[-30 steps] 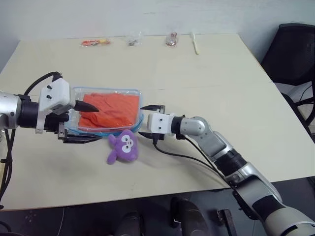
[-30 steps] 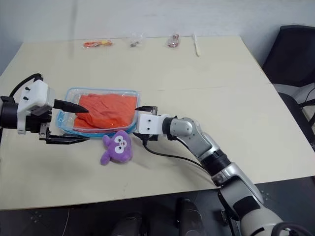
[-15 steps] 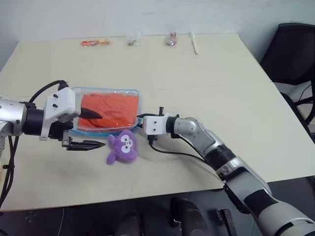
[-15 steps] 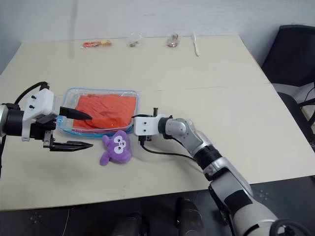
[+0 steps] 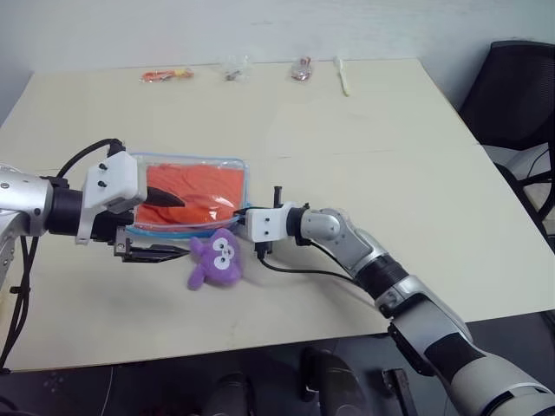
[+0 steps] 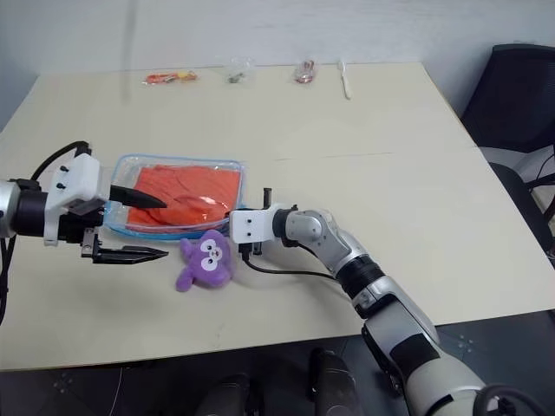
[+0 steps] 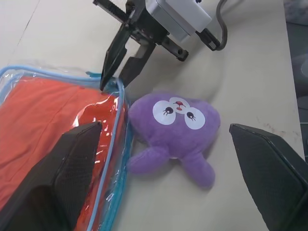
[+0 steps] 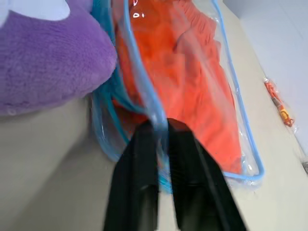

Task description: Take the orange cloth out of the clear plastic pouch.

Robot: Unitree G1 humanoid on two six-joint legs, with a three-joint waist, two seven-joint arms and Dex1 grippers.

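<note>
Orange cloth (image 5: pixel 191 192) inside pouch (image 5: pixel 232 165) on table (image 5: pixel 364 130), beside plush (image 5: pixel 218 256). Right gripper (image 7: pixel 111 83) pinching pouch's blue rim; left gripper (image 5: pixel 170 225) spread wide alongside. Step: holding pouch. Next, probably: hold rim, grasp plush.

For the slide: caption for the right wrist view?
Right end effector pinching blue rim of clear plastic pouch holding orange cloth.

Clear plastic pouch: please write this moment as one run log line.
right gripper: shut on clear plastic pouch rim | left gripper: open, beside pouch | orange cloth: inside pouch
</note>
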